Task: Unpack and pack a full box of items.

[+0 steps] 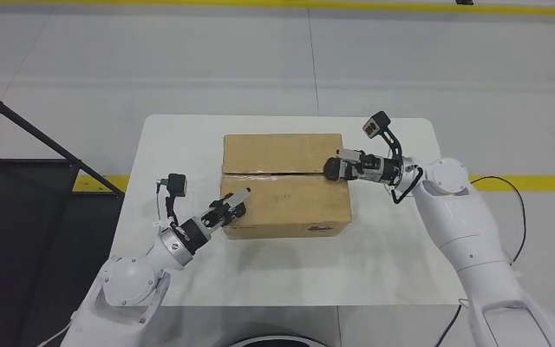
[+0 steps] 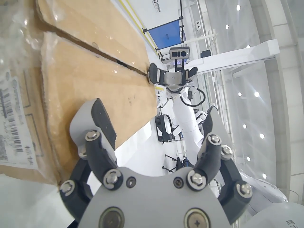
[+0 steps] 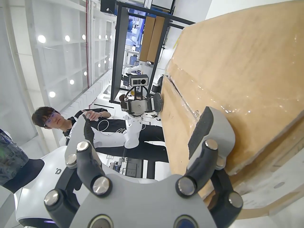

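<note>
Desk [image 1: 381, 252]: white, box [image 1: 286, 186] at centre, flaps closed.
Seam [image 1: 277, 175]: along box's long axis, between both arms.
Left fingers [image 2: 104, 122]: spread, empty, at box's left end.
Right fingers [image 3: 204, 129]: spread, empty, at seam's right end.

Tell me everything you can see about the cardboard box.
The cardboard box is brown and rectangular, sitting flat on the table. Its top is shut, two flaps meeting at a taped centre seam; a printed label is on one side. The open left gripper and open right gripper each point roughly level at opposite ends of the lid, one finger low by it, the other up in the air.
</note>
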You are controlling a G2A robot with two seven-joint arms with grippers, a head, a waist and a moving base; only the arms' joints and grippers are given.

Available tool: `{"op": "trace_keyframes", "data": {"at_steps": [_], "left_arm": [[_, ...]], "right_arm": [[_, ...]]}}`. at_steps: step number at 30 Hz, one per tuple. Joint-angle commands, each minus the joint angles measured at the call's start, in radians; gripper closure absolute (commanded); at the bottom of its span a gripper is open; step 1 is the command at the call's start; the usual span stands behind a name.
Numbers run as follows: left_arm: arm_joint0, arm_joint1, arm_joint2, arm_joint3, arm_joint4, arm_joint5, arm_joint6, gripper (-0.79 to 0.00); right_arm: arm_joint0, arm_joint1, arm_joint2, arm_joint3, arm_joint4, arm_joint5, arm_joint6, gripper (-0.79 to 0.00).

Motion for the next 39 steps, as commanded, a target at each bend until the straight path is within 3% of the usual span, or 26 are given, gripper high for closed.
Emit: {"op": "trace_keyframes", "data": {"at_steps": [1, 15, 26, 34, 39], "left_arm": [[0.017, 0.000, -0.017, -0.010, -0.011, -0.005, 0.028, -0.785], [0.147, -0.005, -0.133, -0.052, -0.120, -0.021, 0.197, -0.785], [0.150, -0.006, -0.135, -0.050, -0.133, -0.018, 0.206, -0.785], [0.213, -0.028, -0.128, 0.036, -0.317, -0.038, 0.409, -0.785], [0.178, -0.041, -0.114, 0.134, -0.445, -0.042, 0.477, -0.785]], "right_arm": [[0.001, -0.002, 0.000, 0.014, 0.007, -0.007, 0.009, -0.785], [0.009, -0.007, -0.006, 0.046, 0.000, -0.012, 0.011, -0.785], [0.009, -0.007, -0.006, 0.046, 0.000, -0.012, 0.011, -0.785], [0.009, -0.007, -0.006, 0.046, 0.000, -0.012, 0.011, -0.785], [0.009, -0.007, -0.006, 0.046, 0.000, -0.012, 0.011, -0.785]]}}
